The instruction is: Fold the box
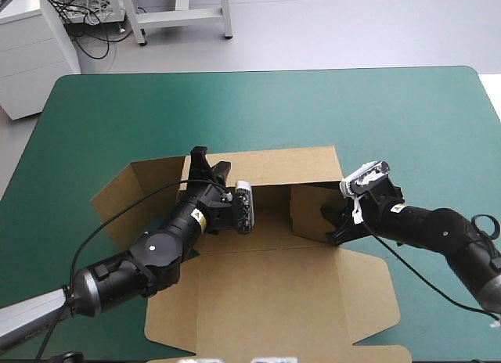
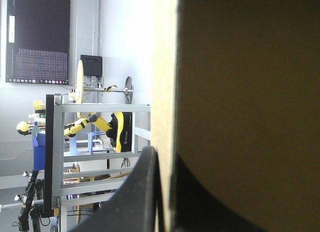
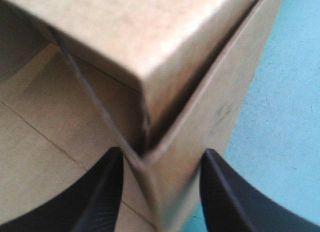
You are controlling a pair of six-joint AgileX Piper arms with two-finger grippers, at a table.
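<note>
The brown box (image 1: 274,281) lies in the middle of the teal-green table, its back wall raised and its lid panel flat toward the near edge. A loose flap (image 1: 129,195) spreads out at its left end. My left gripper (image 1: 200,161) is at the left end of the back wall. In the left wrist view the board's edge (image 2: 165,92) stands between the two fingers of this gripper (image 2: 167,197), which is shut on it. My right gripper (image 1: 333,224) is at the raised right side wall. In the right wrist view it (image 3: 162,192) is open and straddles the wall's folded corner (image 3: 150,57).
The teal-green cover (image 1: 352,105) shows bare behind the box and to its right. The lid panel reaches almost to the table's near edge (image 1: 313,351). A white cabinet (image 1: 31,50) stands off the far left corner.
</note>
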